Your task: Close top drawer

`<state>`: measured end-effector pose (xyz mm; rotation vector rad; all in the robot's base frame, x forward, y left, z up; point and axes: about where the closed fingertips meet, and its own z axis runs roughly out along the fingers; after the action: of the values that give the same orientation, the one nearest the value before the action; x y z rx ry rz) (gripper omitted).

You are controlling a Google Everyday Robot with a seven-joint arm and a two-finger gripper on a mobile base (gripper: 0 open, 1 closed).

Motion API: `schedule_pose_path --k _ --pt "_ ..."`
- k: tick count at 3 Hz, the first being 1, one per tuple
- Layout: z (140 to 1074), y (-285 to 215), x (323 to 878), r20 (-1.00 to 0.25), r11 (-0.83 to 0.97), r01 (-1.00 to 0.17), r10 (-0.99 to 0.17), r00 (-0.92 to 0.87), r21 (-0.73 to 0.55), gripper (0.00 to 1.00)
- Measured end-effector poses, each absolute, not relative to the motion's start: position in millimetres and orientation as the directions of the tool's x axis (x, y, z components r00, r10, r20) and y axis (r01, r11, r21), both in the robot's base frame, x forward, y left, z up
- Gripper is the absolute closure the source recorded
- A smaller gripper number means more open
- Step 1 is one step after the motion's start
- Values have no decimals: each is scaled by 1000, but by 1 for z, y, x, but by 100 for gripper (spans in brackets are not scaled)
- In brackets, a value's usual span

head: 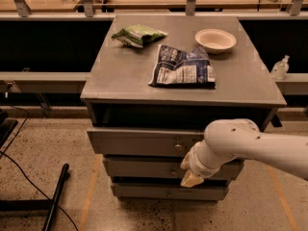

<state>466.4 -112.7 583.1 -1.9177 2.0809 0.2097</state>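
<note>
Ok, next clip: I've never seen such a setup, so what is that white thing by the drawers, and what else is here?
This is one picture, from a single camera looking down at the front of a grey metal cabinet; where it is mounted is unknown. The thick white tube entering from the right is the robot's right arm, and its end effector hangs before the drawer fronts, just below and right of the small round knob of the wide grey top drawer, which stands partly pulled out. Nothing shows in its grasp. On the cabinet top lie a crumpled green bag, a dark blue snack bag and a pale round bowl.
</note>
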Motion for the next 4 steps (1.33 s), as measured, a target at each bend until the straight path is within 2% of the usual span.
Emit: schedule_pose_path --k 2,4 --pt "578 -134 487 -291 99 -988 -955 -61 -119 99" --pt "599 -171 532 -330 130 -950 -943 -30 -285 100"
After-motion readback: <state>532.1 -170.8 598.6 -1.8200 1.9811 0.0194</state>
